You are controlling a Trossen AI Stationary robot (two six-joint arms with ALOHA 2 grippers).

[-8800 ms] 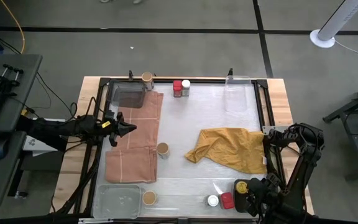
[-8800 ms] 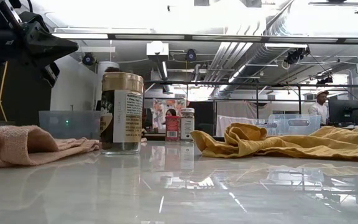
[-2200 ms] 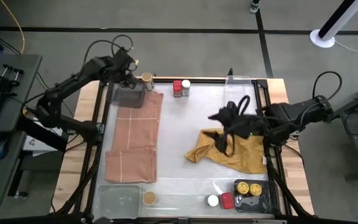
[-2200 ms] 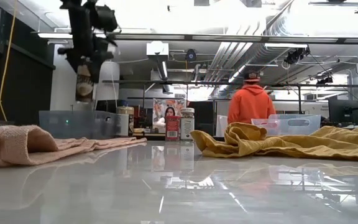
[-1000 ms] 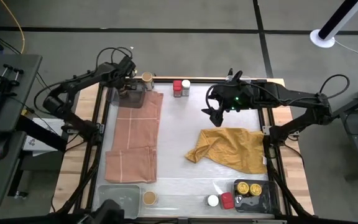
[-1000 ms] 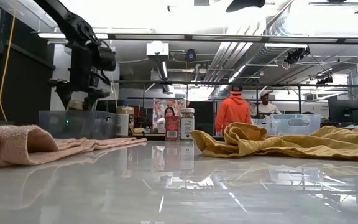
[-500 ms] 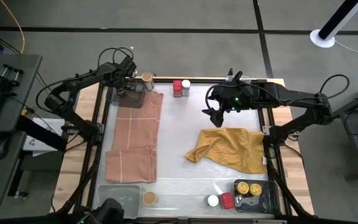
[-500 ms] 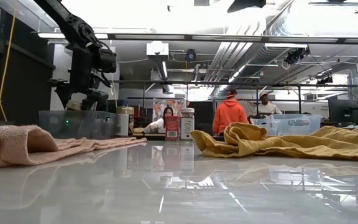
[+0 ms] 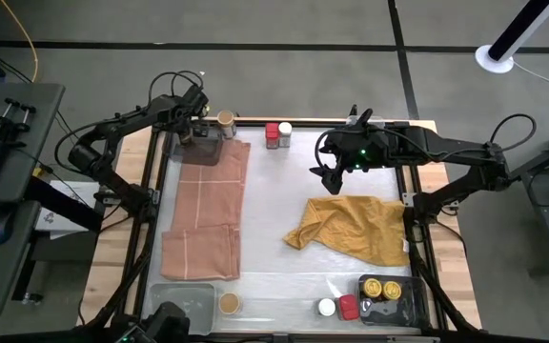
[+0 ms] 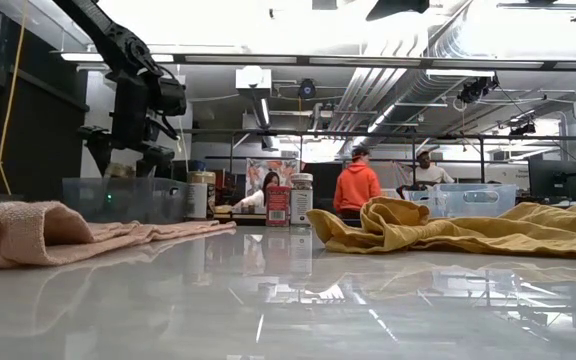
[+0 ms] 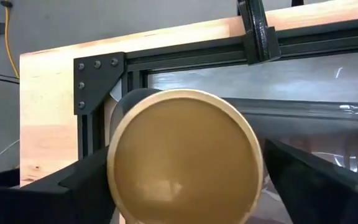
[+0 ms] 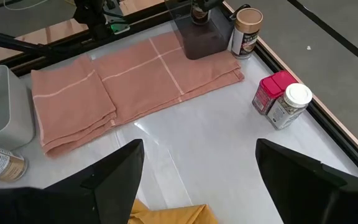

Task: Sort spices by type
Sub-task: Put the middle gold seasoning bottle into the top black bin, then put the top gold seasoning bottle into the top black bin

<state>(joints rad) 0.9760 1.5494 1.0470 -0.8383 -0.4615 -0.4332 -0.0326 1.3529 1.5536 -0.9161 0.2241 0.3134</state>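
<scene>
The left hand (image 9: 192, 134) pinches a tan-lidded cylindrical spice jar (image 11: 185, 155) upright over the clear plastic corner tray (image 9: 196, 150) — tray straight below — while the right hand (image 9: 324, 173), fingers spread, hovers mid-counter, well apart.

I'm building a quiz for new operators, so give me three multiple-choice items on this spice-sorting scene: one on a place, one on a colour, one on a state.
1. Where is the left gripper?
A. over the clear tray at the table's far left corner
B. over the mustard cloth
C. off the table

2. Which lid colours has the pair of jars at the far edge?
A. red and white
B. both tan
C. yellow and tan

3. How is the right gripper?
A. shut on a jar
B. open, holding nothing
C. shut on the cloth

Answers:
1 A: the left gripper hangs over the clear tray, holding a tan-lidded jar.
2 A: red-lidded jar, white-lidded jar.
3 B: the right gripper has its fingers spread above bare table.
</scene>
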